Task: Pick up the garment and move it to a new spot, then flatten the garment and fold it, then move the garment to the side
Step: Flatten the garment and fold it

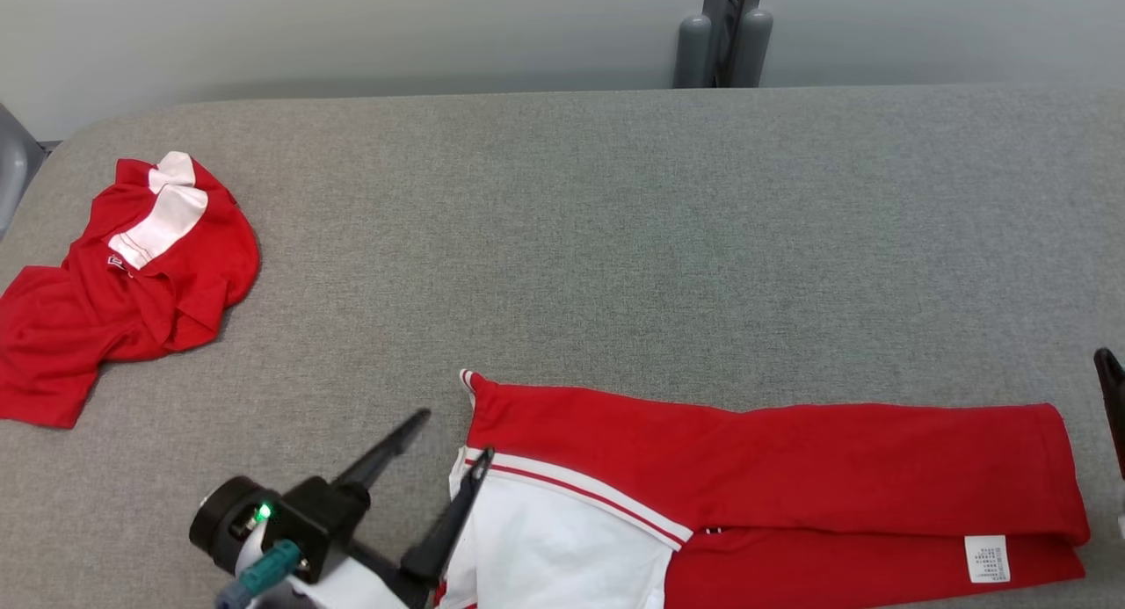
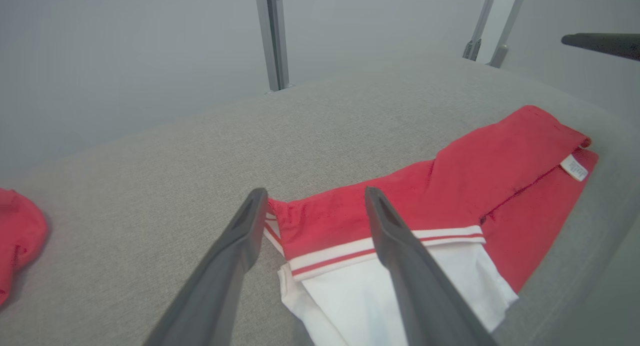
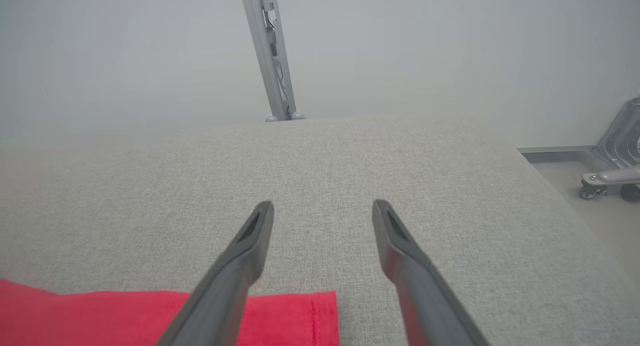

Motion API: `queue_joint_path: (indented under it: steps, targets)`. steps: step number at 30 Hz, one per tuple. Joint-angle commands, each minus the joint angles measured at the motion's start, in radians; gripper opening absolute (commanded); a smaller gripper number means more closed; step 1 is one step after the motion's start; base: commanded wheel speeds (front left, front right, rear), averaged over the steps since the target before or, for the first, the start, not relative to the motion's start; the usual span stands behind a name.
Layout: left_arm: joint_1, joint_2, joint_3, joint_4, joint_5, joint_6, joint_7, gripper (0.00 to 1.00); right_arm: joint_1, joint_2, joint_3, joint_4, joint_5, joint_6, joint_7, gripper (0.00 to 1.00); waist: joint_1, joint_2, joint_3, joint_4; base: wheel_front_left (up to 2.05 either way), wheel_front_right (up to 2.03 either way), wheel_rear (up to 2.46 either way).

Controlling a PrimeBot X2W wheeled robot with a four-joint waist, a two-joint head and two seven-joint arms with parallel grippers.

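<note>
The garment (image 1: 773, 468) is red with a white panel and red-white stripes. It lies folded lengthwise along the front of the grey table (image 1: 615, 222), with a white label near its right end. My left gripper (image 1: 455, 434) stands open at the garment's left end, its fingers on either side of the striped corner (image 2: 320, 221), with nothing held. In the left wrist view the left gripper (image 2: 315, 193) hovers over that corner. My right gripper (image 3: 322, 205) is open over bare table just past the garment's right hem (image 3: 280, 316). One of its dark fingers (image 1: 1111, 398) shows at the right edge.
A second red garment (image 1: 123, 284) with a white patch lies crumpled at the table's far left. A grey post (image 1: 722, 38) stands behind the table's back edge. To the right the table ends above the floor, where a wheeled frame (image 3: 612, 176) stands.
</note>
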Motion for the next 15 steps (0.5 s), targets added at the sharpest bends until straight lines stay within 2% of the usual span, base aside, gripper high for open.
queue_joint_path:
  steps: [1, 9, 15]
  targets:
    - [-0.023, -0.01, 0.014, 0.007, -0.005, 0.012, -0.021, 1.0, -0.011, 0.015, -0.013, -0.009, -0.019, -0.001, -0.017, 1.0, 0.0, 0.0, -0.001, 0.0, 0.0, 0.0, 0.0]
    - [-0.069, -0.127, 0.084, 0.07, -0.021, 0.074, -0.207, 1.0, -0.017, 0.14, -0.066, -0.072, -0.134, -0.001, -0.125, 1.0, 0.0, 0.0, -0.012, -0.008, 0.0, 0.0, 0.0]
    - [-0.061, -0.205, 0.141, 0.116, -0.026, 0.104, -0.253, 1.0, -0.006, 0.215, -0.083, -0.131, -0.188, -0.001, -0.161, 1.0, 0.0, 0.0, -0.013, -0.015, 0.0, 0.0, 0.0]
